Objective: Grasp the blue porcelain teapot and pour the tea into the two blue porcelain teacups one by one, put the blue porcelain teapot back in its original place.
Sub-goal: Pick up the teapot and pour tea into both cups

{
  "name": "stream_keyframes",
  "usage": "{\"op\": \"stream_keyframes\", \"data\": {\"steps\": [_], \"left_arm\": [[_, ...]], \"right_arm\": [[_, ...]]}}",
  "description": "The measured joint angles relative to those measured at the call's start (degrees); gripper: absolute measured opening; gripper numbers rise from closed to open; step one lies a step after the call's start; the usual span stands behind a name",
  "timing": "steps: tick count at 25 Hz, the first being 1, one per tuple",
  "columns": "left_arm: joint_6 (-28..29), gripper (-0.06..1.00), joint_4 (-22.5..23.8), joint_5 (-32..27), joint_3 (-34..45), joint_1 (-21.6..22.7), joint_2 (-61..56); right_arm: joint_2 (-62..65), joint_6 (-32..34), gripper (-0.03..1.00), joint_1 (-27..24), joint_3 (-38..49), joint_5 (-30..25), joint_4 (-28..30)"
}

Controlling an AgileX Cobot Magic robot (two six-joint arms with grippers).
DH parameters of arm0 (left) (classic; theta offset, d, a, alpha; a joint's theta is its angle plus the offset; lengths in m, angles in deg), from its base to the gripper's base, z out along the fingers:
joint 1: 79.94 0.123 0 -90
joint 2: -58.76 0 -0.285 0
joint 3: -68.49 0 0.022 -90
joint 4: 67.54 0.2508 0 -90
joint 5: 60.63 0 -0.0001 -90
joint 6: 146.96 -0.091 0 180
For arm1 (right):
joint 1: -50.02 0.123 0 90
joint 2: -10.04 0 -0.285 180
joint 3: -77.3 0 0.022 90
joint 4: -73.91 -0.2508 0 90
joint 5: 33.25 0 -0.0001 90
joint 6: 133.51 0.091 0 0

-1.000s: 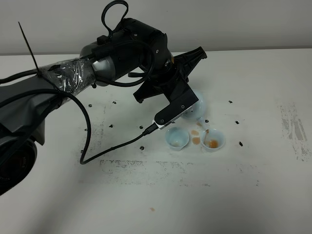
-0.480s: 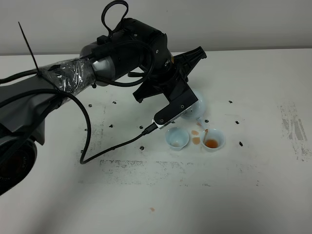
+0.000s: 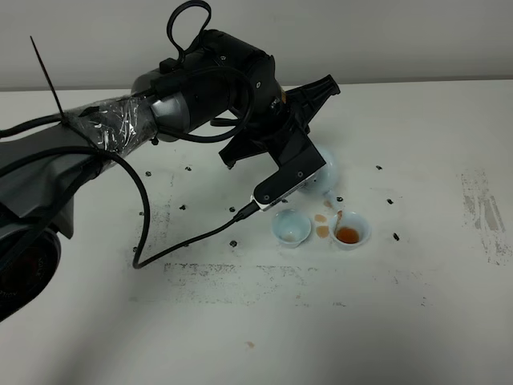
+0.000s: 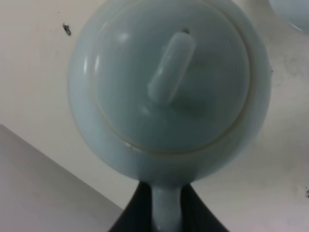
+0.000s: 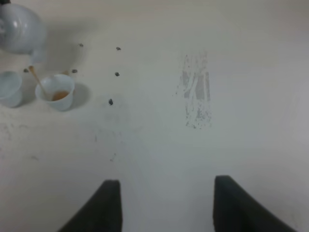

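Note:
The blue porcelain teapot (image 3: 325,172) hangs tilted above the table, its spout down over the right teacup (image 3: 349,231). A thin brown stream runs from the spout into this cup, which holds tea. The left teacup (image 3: 290,228) stands beside it and looks empty. My left gripper (image 4: 165,212) is shut on the teapot's loop handle; the teapot (image 4: 169,87) with its knobbed lid fills that view. My right gripper (image 5: 166,208) is open and empty, far from the teapot (image 5: 19,30) and both cups (image 5: 57,92) (image 5: 9,88).
Brown spilled tea (image 3: 321,225) lies on the white table (image 3: 417,305) between the cups. Small dark specks dot the table around them. A grey scuffed patch (image 3: 485,212) is at the right. A black cable (image 3: 184,241) trails from the left arm.
The tea in the right teacup has risen and darkened as the stream keeps running. The teapot has kept the same tilt. The arms have hardly moved.

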Motion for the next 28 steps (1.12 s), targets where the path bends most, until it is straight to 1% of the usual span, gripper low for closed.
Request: {"op": "stream_keyframes", "data": {"steps": [10,28], "left_arm": [[0.00,0.04,0.82,0.69,0.00,0.00,0.00],[0.00,0.04,0.89,2.40,0.00,0.00,0.00]], "right_arm": [[0.00,0.00,0.42,0.00,0.00,0.00,0.00],[0.00,0.00,0.42,0.00,0.00,0.00,0.00]]}}
